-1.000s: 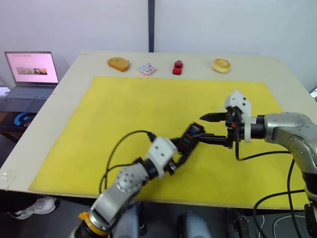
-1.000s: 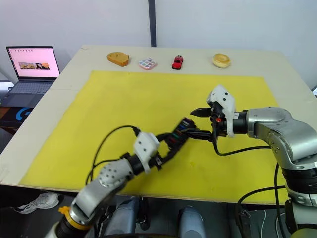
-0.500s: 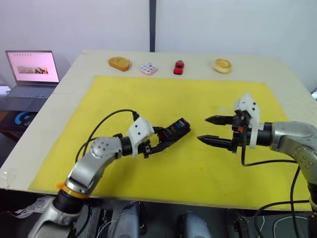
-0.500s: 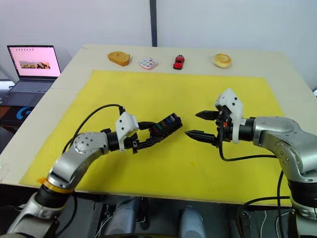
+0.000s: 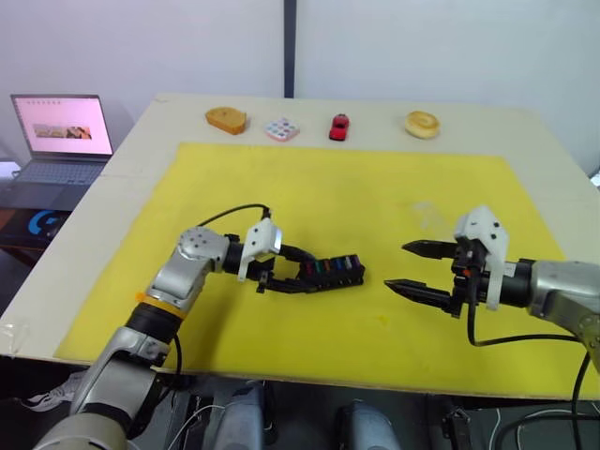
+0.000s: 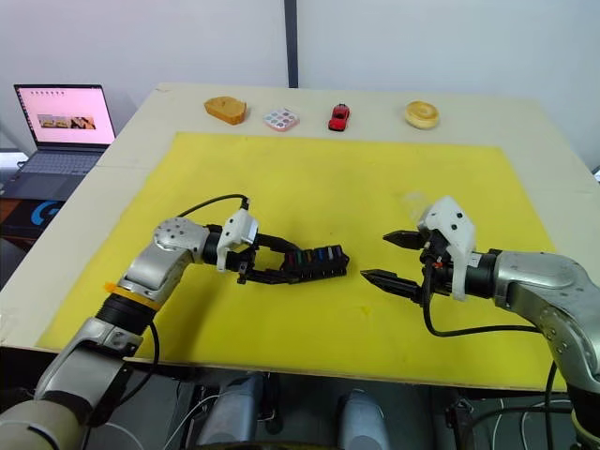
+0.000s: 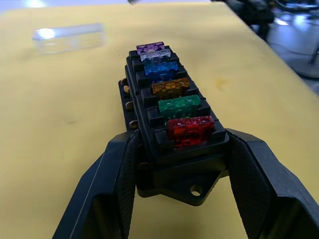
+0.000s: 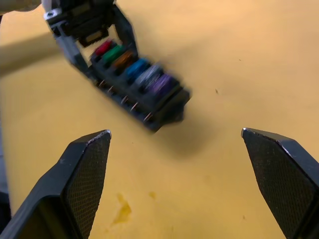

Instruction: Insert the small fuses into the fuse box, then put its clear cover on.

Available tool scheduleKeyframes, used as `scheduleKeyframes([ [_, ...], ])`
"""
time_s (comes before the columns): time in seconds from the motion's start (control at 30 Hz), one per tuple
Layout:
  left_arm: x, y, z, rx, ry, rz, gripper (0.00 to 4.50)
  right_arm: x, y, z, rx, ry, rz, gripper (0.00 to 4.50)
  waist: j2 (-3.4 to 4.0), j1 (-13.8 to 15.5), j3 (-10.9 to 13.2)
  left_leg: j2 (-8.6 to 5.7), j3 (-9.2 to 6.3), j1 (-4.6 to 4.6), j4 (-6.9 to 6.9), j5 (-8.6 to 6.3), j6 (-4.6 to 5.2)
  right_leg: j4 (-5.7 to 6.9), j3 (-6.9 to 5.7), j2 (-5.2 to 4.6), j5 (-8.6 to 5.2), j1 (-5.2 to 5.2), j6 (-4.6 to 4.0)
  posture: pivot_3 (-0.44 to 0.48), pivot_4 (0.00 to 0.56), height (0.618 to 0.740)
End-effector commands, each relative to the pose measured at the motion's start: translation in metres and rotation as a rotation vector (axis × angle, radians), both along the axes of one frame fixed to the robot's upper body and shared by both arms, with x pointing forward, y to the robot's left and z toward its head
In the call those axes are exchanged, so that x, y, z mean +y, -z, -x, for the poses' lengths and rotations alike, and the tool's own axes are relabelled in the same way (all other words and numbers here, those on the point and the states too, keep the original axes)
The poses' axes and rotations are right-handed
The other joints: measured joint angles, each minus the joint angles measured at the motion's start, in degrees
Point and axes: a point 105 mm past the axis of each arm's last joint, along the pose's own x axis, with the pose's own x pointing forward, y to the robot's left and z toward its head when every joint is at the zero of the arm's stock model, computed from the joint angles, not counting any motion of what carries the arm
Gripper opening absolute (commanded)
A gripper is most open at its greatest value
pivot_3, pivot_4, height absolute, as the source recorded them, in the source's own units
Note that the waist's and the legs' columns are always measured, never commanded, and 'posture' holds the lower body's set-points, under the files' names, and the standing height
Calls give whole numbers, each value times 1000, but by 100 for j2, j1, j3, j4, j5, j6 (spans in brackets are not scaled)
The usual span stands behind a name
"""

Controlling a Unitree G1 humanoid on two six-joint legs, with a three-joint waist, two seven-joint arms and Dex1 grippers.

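The fuse box [image 7: 169, 117] is a black block carrying a row of small fuses [image 7: 172, 94]: purple, grey, blue, amber, green and red, all seated in its slots. My left gripper [image 5: 292, 277] is shut on one end of the box and holds it about level, low over the yellow mat [image 5: 309, 187]. To the right of the box, a short gap away, my right gripper [image 5: 411, 266] is open with nothing in it, and the box [image 8: 134, 74] shows beyond its fingertips. The clear cover [image 7: 67, 37] lies flat on the mat past the box.
Along the table's far edge stand an orange bread-like piece [image 5: 225, 119], a white tile with coloured dots [image 5: 279, 129], a red toy car [image 5: 337, 127] and a doughnut [image 5: 421, 124]. An open laptop [image 5: 61, 131] sits off the table's left side.
My left arm has swung the fuse box left and down, from tilted up to level. My right gripper has drawn back to the right, away from the box, still open.
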Motion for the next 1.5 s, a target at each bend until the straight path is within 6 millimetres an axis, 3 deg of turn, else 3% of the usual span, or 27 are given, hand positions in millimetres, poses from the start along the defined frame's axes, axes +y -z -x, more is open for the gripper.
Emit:
scheduleKeyframes([
  [0.03, -9, 1, -5, -83, 94, -37, 2109, -5, -9, 9, -58, 41, 11, 4500, -4, -5, 2, 0, -1, 0, 0, -2, 3, -1, 0, 1, 0, 1, 0, 0, 150, 740],
  [0.2, -19, 0, -19, -91, 136, -72, 2109, -5, -7, 21, -58, 88, 11, 4500, -7, -21, 4, 2, -3, -2, -2, -5, 8, 1, 0, 3, 0, -2, 0, 0, 150, 740],
  [0.4, -17, 12, -17, -64, 178, -116, 2109, -3, -1, 24, -49, 110, 3, 4500, -7, -31, 4, 6, -6, -2, -2, -8, 14, 0, 1, 7, 0, -1, 0, 0, 150, 740],
  [0.47, -14, 14, -18, -58, 160, -110, 3131, -4, 2, 23, -43, 114, 2, 4500, -7, -31, 4, 6, -8, -2, -2, -8, 14, 1, 1, 8, 0, -1, 0, 0, 150, 740],
  [0.6, -9, 12, -20, -38, 110, -82, 4465, -7, 2, 20, -42, 119, 3, 4500, -7, -32, 4, 7, -9, -2, -1, -8, 14, 1, 1, 8, 0, -1, 0, 0, 150, 740],
  [0.93, 18, -7, -11, -38, -40, -4, 4465, -12, -6, 3, -44, 111, -4, 4500, -6, -49, 4, 11, -10, -2, -2, -6, 11, 5, 1, 11, 0, 0, 0, 0, 150, 740],
  [1.17, 26, -3, 12, 46, -200, 39, 4465, -32, -30, -45, -88, 277, 57, 4500, -2, -54, 2, 18, -11, 1, 0, -1, 5, 6, 5, 11, 0, 1, 0, 0, 150, 740],
  [1.23, 25, -6, 14, 53, -234, 62, 4465, -27, -40, -55, -74, 263, 102, 4500, 1, -53, 3, 19, -9, 2, 0, 3, -2, 7, 6, 11, 0, -6, 0, 0, 150, 740],
  [1.4, 20, -18, 8, 14, -316, 102, 4465, -40, -58, -104, 9, 389, 298, 4500, 8, -120, 4, 19, -2, 0, -6, 2, -2, 11, 13, 10, -1, -35, -2, 0, 150, 740],
  [1.5, 21, -20, 2, -6, -355, 108, 4465, -53, -46, -123, 129, 430, 395, 4500, 7, -137, 4, 13, 8, -4, -9, 3, -4, 9, 16, 10, -1, -45, -3, 0, 150, 740],
])
